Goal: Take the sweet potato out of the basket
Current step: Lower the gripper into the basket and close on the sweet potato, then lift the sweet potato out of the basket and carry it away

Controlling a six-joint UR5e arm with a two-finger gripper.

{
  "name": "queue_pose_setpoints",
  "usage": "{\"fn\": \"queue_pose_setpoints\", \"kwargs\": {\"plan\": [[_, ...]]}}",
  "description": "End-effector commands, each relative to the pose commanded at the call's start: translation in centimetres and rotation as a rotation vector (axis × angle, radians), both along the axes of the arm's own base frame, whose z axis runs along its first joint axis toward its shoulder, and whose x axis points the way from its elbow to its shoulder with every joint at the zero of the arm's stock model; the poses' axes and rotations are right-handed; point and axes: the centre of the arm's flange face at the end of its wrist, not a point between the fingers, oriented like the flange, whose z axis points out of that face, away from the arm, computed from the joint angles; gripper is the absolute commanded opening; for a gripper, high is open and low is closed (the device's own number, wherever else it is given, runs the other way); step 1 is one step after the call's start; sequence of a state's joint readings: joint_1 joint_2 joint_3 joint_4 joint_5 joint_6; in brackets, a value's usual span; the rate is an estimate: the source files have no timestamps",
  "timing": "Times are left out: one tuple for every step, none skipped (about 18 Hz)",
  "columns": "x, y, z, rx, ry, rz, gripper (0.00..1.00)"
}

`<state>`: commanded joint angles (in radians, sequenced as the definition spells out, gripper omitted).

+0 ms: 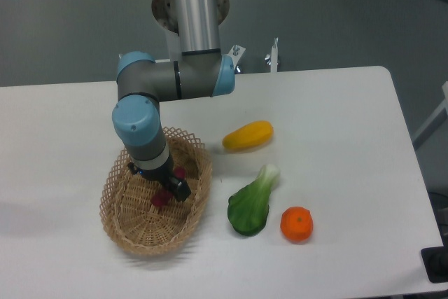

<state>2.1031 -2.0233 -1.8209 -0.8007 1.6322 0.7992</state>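
The arm descends from the top of the view, and its gripper (168, 190) is lowered into the basket (120, 220). The basket is an oval, light tan wicker container that rests on the white table (336, 110) near the front left corner.

The sweet potato (159, 199) lies inside the basket, in the right half of its interior. Only small magenta portions are visible: one patch at the lower left of the gripper body and another at its upper right (180, 171). The remainder is hidden behind the black fingers.

The fingers straddle the sweet potato, one on each side, and stand apart. The view does not show whether the pads press on the tuber or sit just clear of it, so the grip state cannot be determined. The tuber appears to be at the level of the basket floor; whether it is raised off the weave cannot be determined.

Three other items lie on the table outside the basket, toward the middle and front:
- A yellow oblong fruit (248, 135) lies to the right of the basket's rear rim, apart from it.
- A green leafy vegetable (253, 202) with a pale stalk lies in front of the yellow fruit, near the basket's right side.
- An orange (297, 224) sits just beside the leafy end of the vegetable, on its right.
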Motion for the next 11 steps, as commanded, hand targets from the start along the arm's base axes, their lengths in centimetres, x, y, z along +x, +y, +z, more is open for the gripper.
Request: {"fn": "queue_pose_setpoints", "kwargs": {"plan": [[-0.1,0.1,0.1,0.002,0.002,-0.002,0.53],[-0.1,0.2,0.3,0.006,0.004,-0.003,0.44],[-0.2,0.3,0.5,0.010,0.006,-0.003,0.38],[-0.2,0.4,0.6,0.012,0.007,-0.003,0.32],[-0.3,0.3,0.8,0.014,0.009,-0.003,0.28],[-0.3,0.3,0.9,0.015,0.010,-0.003,0.27],[-0.3,0.4,1.2,0.021,0.013,-0.003,0.25],[-0.4,0.5,1.5,0.026,0.016,-0.003,0.24],[-0.5,0.6,1.8,0.031,0.019,-0.002,0.24],[-0.7,0.7,2.2,0.038,0.023,0.000,0.23],[-1.0,0.8,3.0,0.050,0.032,0.003,0.22]]}}
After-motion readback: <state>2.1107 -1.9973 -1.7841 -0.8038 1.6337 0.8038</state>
